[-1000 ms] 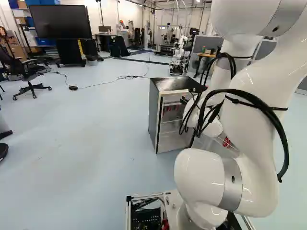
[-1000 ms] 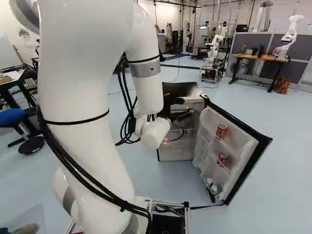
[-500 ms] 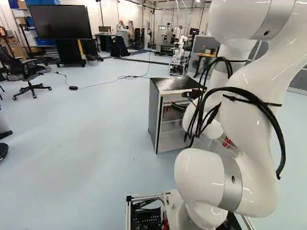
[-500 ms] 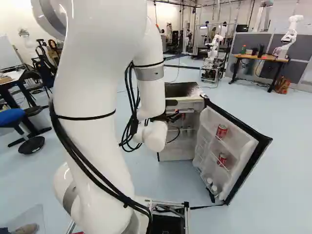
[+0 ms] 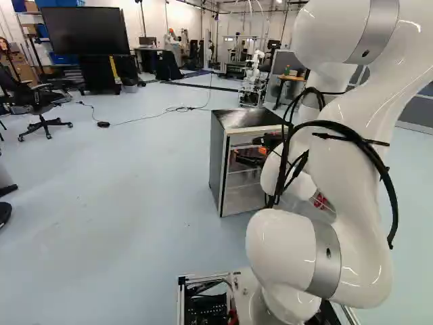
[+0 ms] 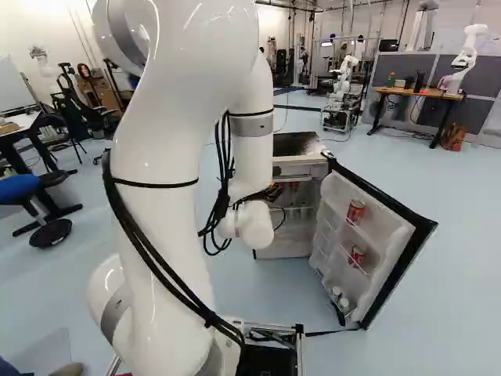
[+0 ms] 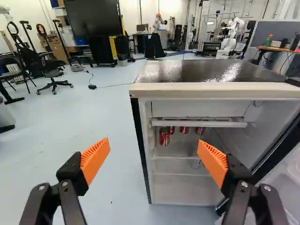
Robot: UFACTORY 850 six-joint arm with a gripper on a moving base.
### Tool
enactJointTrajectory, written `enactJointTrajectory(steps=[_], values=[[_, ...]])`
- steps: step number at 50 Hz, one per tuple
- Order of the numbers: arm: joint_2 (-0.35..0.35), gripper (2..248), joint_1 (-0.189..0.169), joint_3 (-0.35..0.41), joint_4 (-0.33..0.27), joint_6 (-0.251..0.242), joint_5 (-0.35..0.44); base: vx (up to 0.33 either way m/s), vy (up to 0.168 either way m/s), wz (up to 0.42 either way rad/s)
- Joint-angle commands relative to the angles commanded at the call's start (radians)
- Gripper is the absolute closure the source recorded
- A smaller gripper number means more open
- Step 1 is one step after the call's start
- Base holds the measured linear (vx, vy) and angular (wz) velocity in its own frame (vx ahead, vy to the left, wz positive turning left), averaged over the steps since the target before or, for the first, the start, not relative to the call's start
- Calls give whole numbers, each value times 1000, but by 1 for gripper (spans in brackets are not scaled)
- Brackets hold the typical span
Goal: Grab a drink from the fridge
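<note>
Now the gripper (image 7: 153, 141), spread wide and holding nothing, sits lower than a moment ago before the open fridge (image 7: 211, 90), so reaching in looks closer; the red cans (image 7: 164, 138) wait far inside, left, under the top shelf (image 7: 199, 123)

Fridge (image 7: 201, 72): on the floor (image 5: 122, 203), ahead of me
Door (image 6: 388, 231): at the fridge's right, swung out toward me
Cans (image 7: 164, 137): inside, below the upper shelf (image 7: 199, 123), near the left wall
Door cans (image 6: 356, 211): one above the other
Bottles (image 6: 337, 292): in the door, below those cans
Screen (image 5: 84, 30): far beyond, to my left
Desk (image 6: 415, 92): beyond, to my right, another robot (image 6: 470, 55) on it
</note>
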Motion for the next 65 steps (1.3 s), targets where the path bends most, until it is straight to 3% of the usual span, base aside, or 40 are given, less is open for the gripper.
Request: enactJointTrajectory(steps=[31, 65], values=[[-148, 3, -79, -95, -2, 0, 0, 0, 0, 0], [-278, 3, -88, -159, -8, 0, 0, 0, 0, 0]])
